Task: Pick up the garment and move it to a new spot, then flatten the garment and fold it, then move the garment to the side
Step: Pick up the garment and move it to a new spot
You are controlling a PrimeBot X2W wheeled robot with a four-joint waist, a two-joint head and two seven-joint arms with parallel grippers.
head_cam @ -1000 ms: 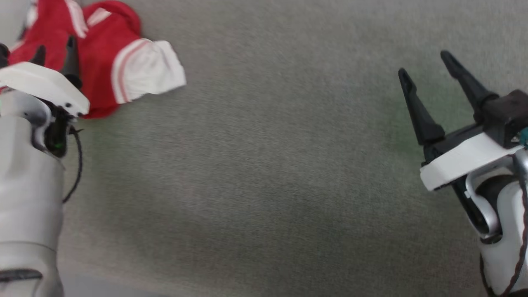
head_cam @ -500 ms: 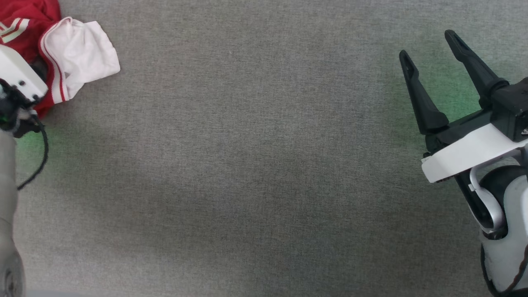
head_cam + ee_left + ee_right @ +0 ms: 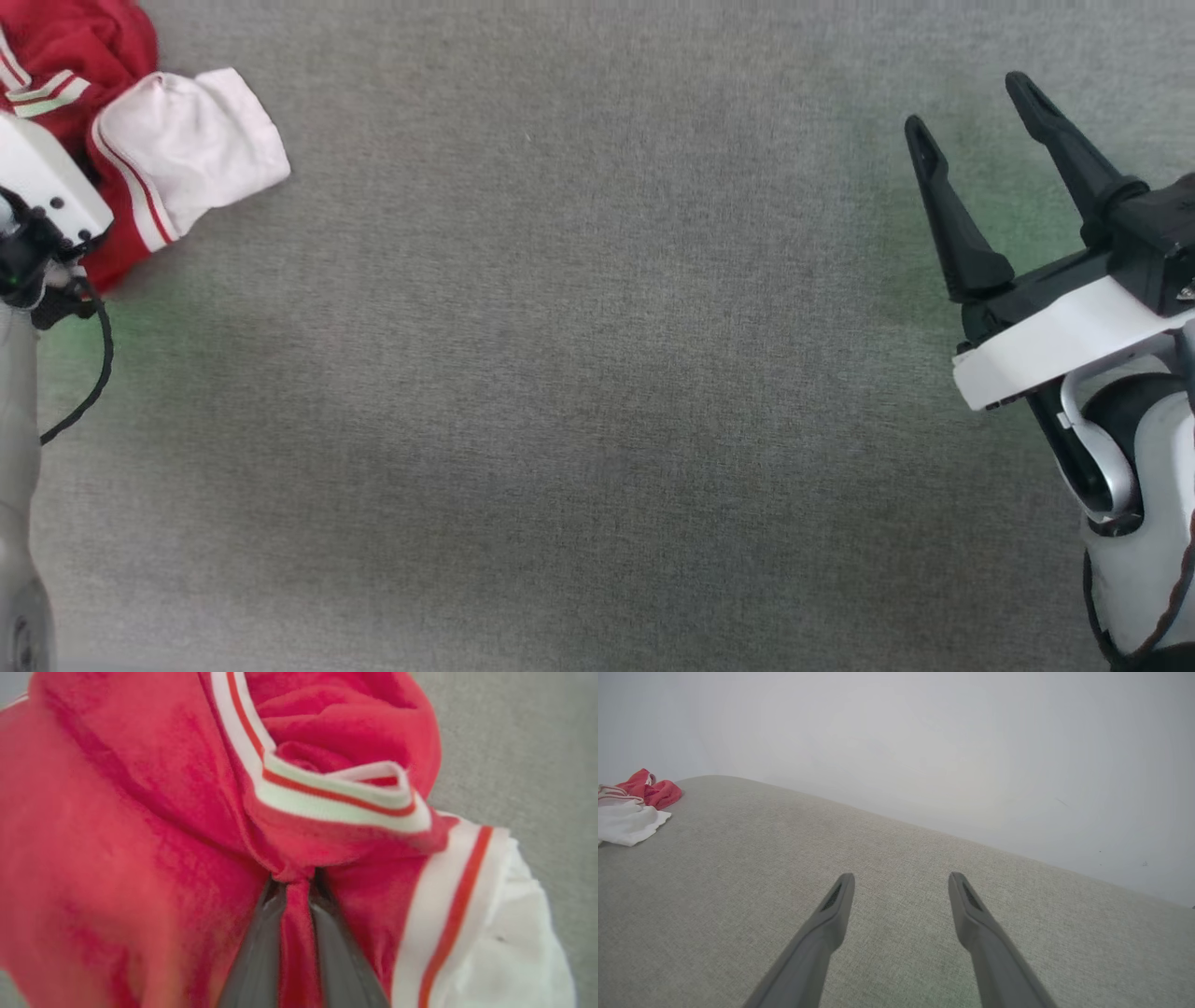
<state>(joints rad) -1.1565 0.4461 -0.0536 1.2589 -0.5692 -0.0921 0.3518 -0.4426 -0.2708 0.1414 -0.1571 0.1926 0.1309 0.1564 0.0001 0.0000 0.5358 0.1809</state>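
One shirt (image 3: 177,149) lies bunched at the far left of the grey worktop (image 3: 597,373), with one white sleeve with striped trim turned toward the centre. The left end effector (image 3: 299,884) has both fingers pinched narrow on a fold of red fabric. The right end effector (image 3: 968,105) has two fingers spread wide, holds nothing, and is well apart from the shirt.

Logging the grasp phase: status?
Left gripper shut on fold of soft red jersey garment with white sleeves. Right gripper open, apart, above grey woven surface. No obstruction seen.
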